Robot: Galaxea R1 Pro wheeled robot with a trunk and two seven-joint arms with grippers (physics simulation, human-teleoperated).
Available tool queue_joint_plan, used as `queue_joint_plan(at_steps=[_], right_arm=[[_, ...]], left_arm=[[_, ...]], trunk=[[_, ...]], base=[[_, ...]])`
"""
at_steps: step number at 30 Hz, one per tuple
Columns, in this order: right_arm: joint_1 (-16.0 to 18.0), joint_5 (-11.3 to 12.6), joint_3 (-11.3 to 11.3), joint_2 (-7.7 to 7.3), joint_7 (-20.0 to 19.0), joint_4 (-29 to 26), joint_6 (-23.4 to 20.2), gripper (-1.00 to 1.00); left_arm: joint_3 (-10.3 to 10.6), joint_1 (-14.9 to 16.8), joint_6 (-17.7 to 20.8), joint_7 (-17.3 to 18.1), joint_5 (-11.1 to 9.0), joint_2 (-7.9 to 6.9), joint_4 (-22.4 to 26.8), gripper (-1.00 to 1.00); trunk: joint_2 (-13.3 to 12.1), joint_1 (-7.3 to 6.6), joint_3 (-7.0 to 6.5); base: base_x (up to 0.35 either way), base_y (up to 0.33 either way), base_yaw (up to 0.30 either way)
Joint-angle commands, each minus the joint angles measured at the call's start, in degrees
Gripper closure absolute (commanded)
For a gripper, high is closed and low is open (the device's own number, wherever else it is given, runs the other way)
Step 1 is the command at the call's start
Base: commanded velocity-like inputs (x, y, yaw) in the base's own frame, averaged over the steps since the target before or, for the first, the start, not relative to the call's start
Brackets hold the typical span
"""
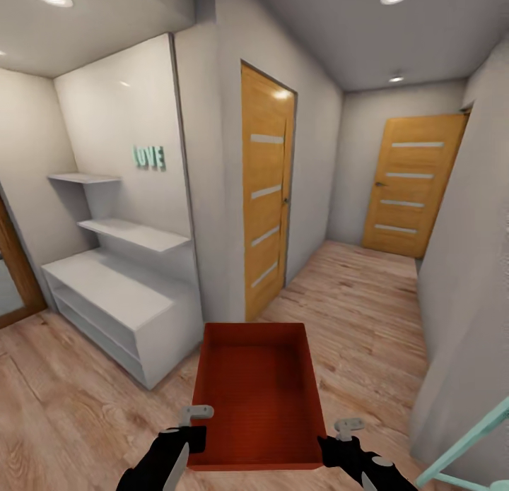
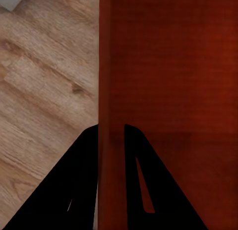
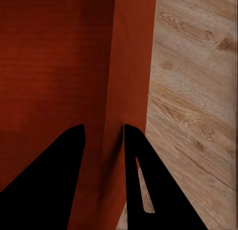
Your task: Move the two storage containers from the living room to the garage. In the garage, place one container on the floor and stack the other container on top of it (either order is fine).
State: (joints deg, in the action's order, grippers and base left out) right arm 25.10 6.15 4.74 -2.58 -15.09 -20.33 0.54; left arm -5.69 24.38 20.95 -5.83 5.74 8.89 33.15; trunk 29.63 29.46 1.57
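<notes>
Carrying one storage container down a hallway, lower centre of the head frame, held level above the light wood plank floor. Long axis pointing straight ahead, away from the robot, toward the upper part of the frame; open top up, nothing inside. Gripped at the near corners: left hand at lower left of the box, clamped on the left wall; right hand at lower right, clamped on the right wall. In the left wrist view, left hand with one finger on each side of the thin orange-red wall; in the right wrist view, right hand likewise astride its wall. Both arms equally near, box centred between them.

Ahead: white built-in shelving at left of frame, teal "LOVE" letters on the white panel above it; a wood-panelled door at centre, closed; a second such door at the corridor's end, upper right. Pale grey walls, ceiling spotlights. Judged still in transit, garage not reached; corridor toward the far door looks the open path, with open floor on both sides of the box.
</notes>
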Motion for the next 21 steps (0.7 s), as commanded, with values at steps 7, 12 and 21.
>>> queue_joint_plan(at_steps=[7, 12, 21], right_arm=[[0.04, 0.80, 0.36, -0.06, -0.11, 0.02, 0.07, 1.00], [0.04, 0.80, 0.36, -0.06, -0.11, 0.02, 0.07, 1.00], [0.04, 0.80, 0.36, -0.06, -0.11, 0.02, 0.07, 1.00]], left_arm=[[-3.55, 0.05, 0.41, -0.15, 1.90, 0.07, 0.33, 1.00], [-3.57, 0.06, 0.41, -0.15, 1.90, 0.07, 0.33, 1.00], [-3.56, 0.08, 0.41, -0.15, 1.90, 0.07, 0.33, 1.00]], trunk=[[0.11, 0.06, 0.11], [0.11, 0.06, 0.11], [0.11, 0.06, 0.11]], base=[[0.327, 0.012, -0.268], [0.327, 0.000, -0.263], [0.327, 0.000, -0.282]])
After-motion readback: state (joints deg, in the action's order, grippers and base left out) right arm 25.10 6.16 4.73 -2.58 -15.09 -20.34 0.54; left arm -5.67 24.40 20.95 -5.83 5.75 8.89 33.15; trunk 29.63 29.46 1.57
